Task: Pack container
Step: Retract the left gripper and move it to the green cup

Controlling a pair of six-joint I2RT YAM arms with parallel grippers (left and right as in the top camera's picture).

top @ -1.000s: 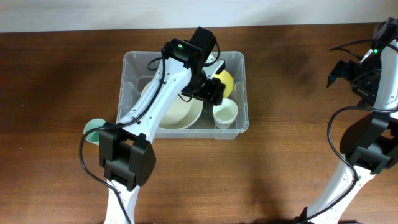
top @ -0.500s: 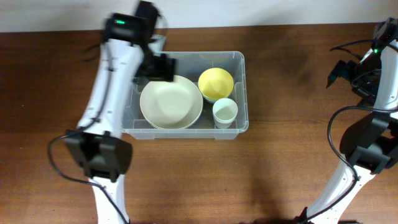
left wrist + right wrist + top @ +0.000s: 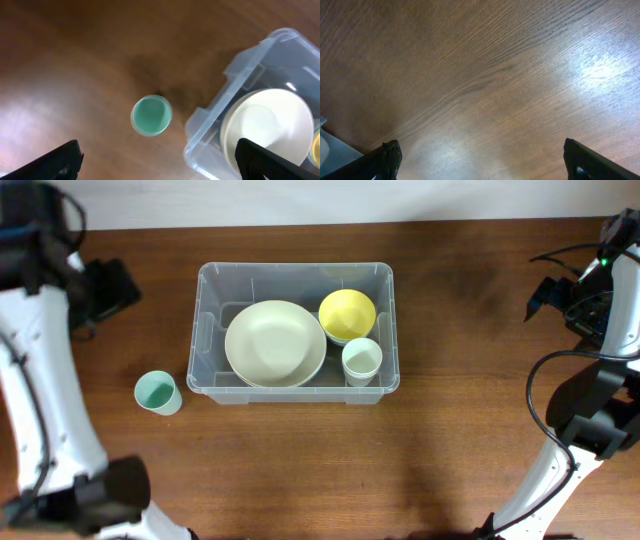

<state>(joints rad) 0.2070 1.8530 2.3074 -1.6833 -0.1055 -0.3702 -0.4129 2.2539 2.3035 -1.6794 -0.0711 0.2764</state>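
The left pincer (image 3: pixel 160 163) hung released and empty, fingers spread wide above the surface (image 3: pixel 460 440). Closest beneath it stood a teal cup (image 3: pixel 151 115), upright and alone on the wood, just beside the container's near left corner but apart from it. Beyond the cup, toward the middle of the surface, lay the container (image 3: pixel 207 320), its long axis running left to right across the robot's front. It was a clear, rimmed plastic bin with rounded corners, already holding a cream plate (image 3: pixel 275 343), a yellow bowl (image 3: pixel 347 312) and a white cup (image 3: pixel 361 360). Room looked scarce except along the far wall. The left arm was plainly the nearer one. Farthest off, well apart at the right edge, the right pincer (image 3: pixel 482 161) was likewise released, over bare wood.
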